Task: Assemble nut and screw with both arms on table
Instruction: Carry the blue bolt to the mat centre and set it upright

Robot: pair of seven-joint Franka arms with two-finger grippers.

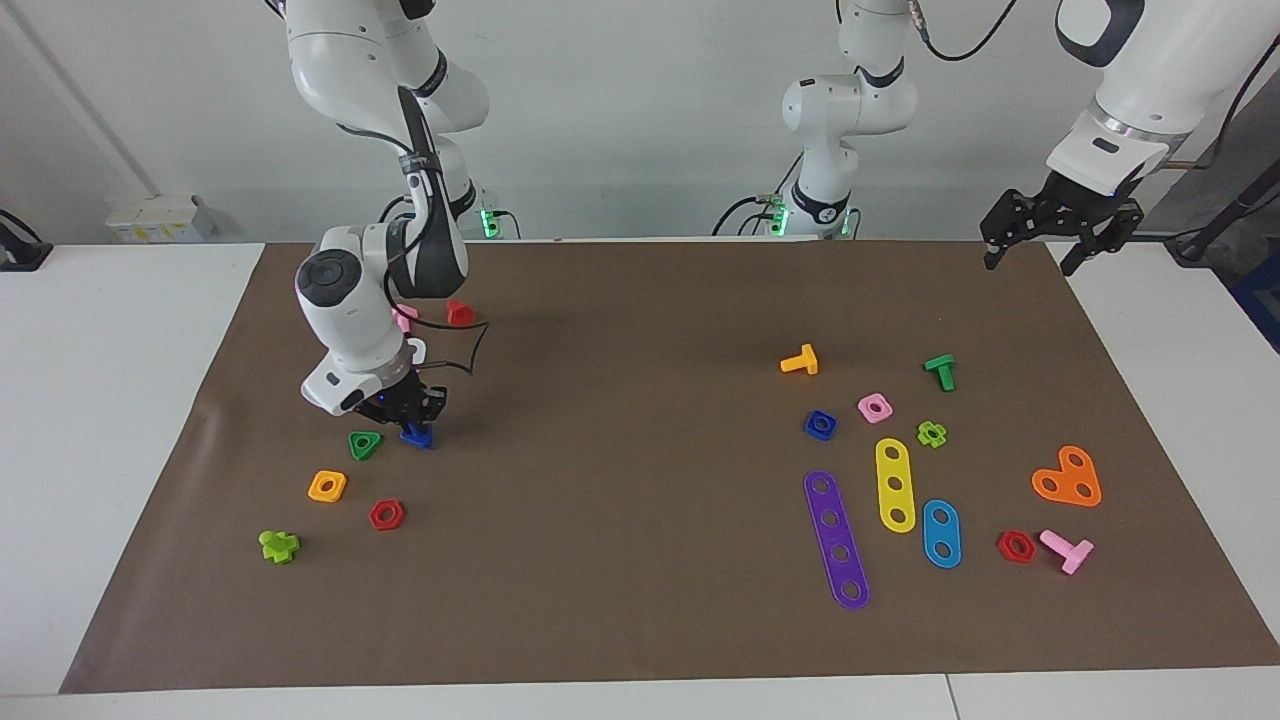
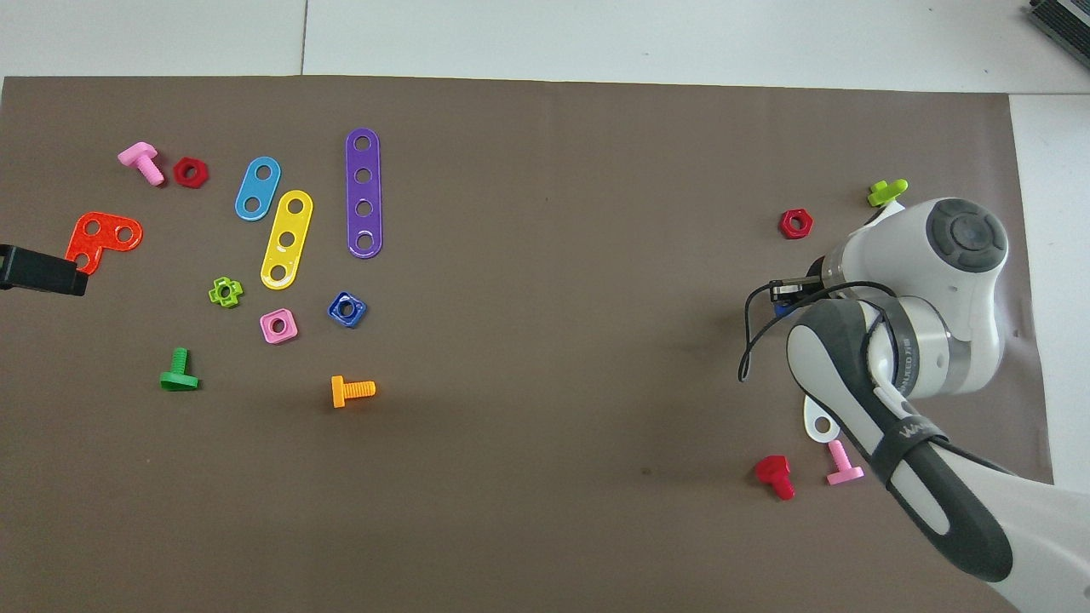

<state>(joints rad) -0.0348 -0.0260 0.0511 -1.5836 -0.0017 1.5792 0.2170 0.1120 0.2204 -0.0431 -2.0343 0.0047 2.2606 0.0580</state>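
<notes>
The dark-blue screw (image 1: 417, 434) stands at the right arm's end of the brown mat (image 1: 620, 480), beside a green triangular nut (image 1: 364, 444). My right gripper (image 1: 412, 418) points down and is shut on the screw; in the overhead view the wrist covers nearly all of the screw, leaving only a blue sliver (image 2: 782, 309). The dark-blue nut (image 1: 820, 424) (image 2: 347, 309) lies flat toward the left arm's end, beside a pink square nut (image 1: 874, 407). My left gripper (image 1: 1030, 255) hangs open and empty, high over the mat's corner by its own base, only its tip (image 2: 43, 271) showing from overhead.
Around the screw lie an orange square nut (image 1: 327, 486), a red hex nut (image 1: 386, 514), a lime bolt (image 1: 278, 545) and a red bolt (image 1: 460, 313). Near the nut are an orange bolt (image 1: 800, 360), a green bolt (image 1: 940, 371) and purple (image 1: 837, 540), yellow (image 1: 895, 484) and light-blue (image 1: 941, 533) plates.
</notes>
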